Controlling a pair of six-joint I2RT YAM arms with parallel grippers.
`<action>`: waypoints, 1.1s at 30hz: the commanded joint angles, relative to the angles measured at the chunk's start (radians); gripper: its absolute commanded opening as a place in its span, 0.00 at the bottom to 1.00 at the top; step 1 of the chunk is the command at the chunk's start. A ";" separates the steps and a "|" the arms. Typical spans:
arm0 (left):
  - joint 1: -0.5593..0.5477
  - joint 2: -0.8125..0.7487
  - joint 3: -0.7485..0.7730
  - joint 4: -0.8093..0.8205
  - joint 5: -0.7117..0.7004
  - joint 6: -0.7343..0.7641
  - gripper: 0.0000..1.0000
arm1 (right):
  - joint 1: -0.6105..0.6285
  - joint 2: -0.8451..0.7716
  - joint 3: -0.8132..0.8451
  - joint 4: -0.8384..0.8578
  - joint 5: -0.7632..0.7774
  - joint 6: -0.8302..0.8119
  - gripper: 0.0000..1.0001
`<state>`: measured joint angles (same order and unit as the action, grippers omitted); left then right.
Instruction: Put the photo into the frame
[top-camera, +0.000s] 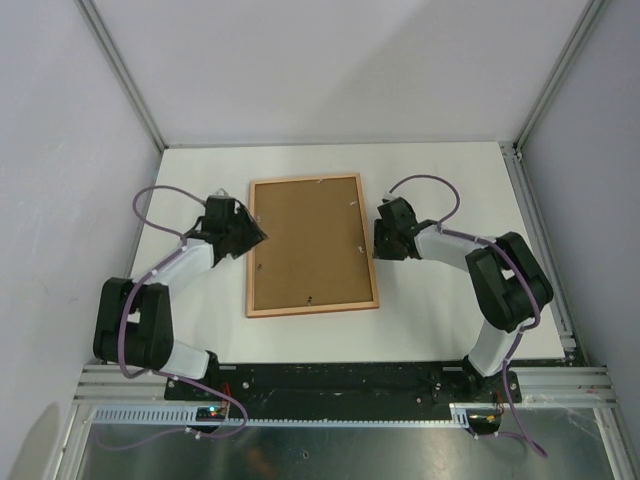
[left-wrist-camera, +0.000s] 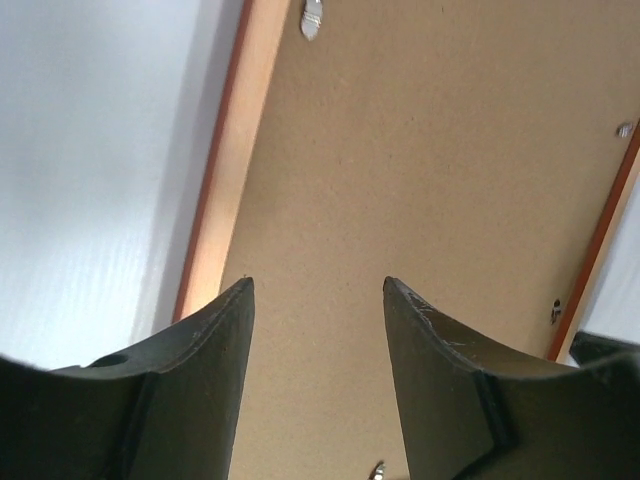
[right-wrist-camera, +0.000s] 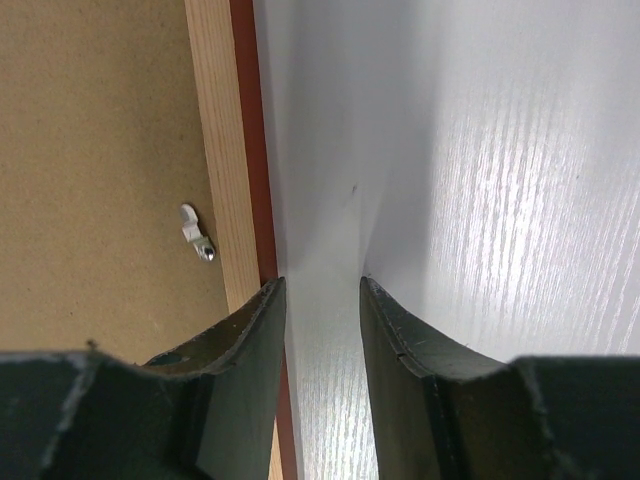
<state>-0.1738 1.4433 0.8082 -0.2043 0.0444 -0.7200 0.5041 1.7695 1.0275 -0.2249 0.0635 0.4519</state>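
Two grippers are shown at opposite long sides of the frame (top-camera: 313, 309), which is laid face down near the middle of the white table (top-camera: 440, 320), its long sides running away from the arm bases. At left, the left gripper (top-camera: 256, 238) is placed at the frame's left rail, roughly midway along it. In the left wrist view its fingers (left-wrist-camera: 200, 350) are seen spread apart over the brown backing board (left-wrist-camera: 420, 200), with nothing between them; whether they touch the board cannot be told. The pale wood back of the frame (left-wrist-camera: 240, 150), edged in red-orange, is seen beside the board, and a small metal clip (left-wrist-camera: 311, 18) is seated at the board's margin. At centre, the backing board (top-camera: 308, 245) is held within the rails and fills the frame. At right, the right gripper (top-camera: 379, 236) is positioned at the right rail. In the right wrist view its jaws are parted and empty: one finger (right-wrist-camera: 240, 350) overlaps the wooden rail (right-wrist-camera: 215, 150) and the other is over bare table, with another clip (right-wrist-camera: 197, 232) seen just beside the rail.
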 joint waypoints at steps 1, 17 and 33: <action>0.044 -0.029 0.051 -0.017 -0.081 0.041 0.60 | 0.032 -0.047 -0.051 -0.025 0.004 0.004 0.40; 0.164 0.319 0.292 -0.025 -0.064 0.024 0.59 | 0.472 -0.324 -0.361 0.059 0.128 0.245 0.38; 0.155 0.390 0.419 -0.067 -0.133 0.253 0.51 | 0.289 -0.556 -0.361 0.027 0.185 0.178 0.40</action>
<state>-0.0109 1.8503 1.1992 -0.2562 -0.0257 -0.5991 0.8616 1.2362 0.6628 -0.2073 0.2485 0.6678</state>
